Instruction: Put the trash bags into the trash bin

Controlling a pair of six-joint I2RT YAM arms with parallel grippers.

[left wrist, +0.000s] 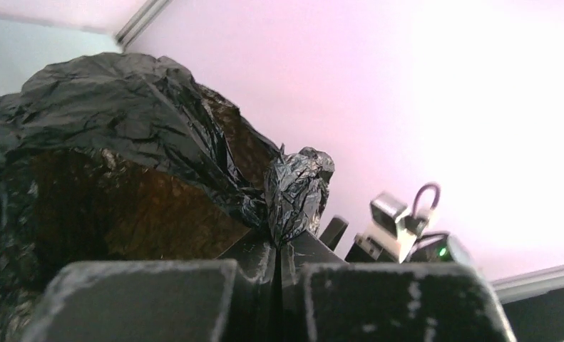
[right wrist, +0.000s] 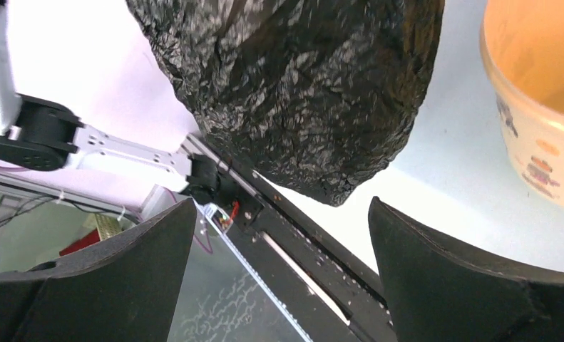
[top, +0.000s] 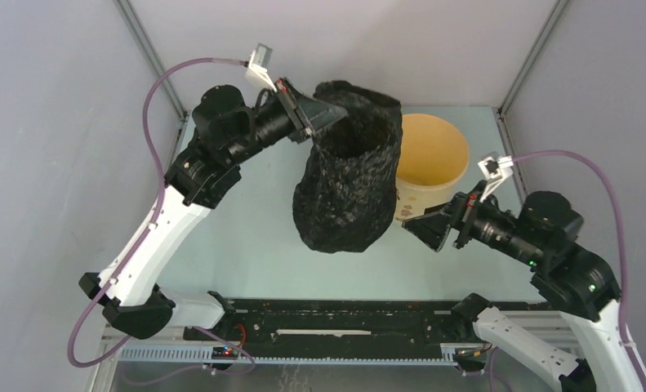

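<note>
A black crinkled trash bag [top: 348, 180] hangs open-mouthed in the air over the table, just left of the pale yellow trash bin [top: 430, 162]. My left gripper [top: 333, 113] is shut on the bag's rim at its far left side and holds it up. In the left wrist view the pinched film bunches up just past the gripper [left wrist: 277, 246], and the bag [left wrist: 122, 128] billows to the left. My right gripper [top: 415, 226] is open and empty, high above the table near the bin's front, right of the bag's bottom. The right wrist view shows the bag [right wrist: 300, 85] ahead and the bin [right wrist: 535, 107] at right.
The black base rail [top: 336, 322] runs along the table's near edge. Grey walls with metal corner posts [top: 152, 49] enclose the table at the back and sides. The bin stands at the back right, near the right wall.
</note>
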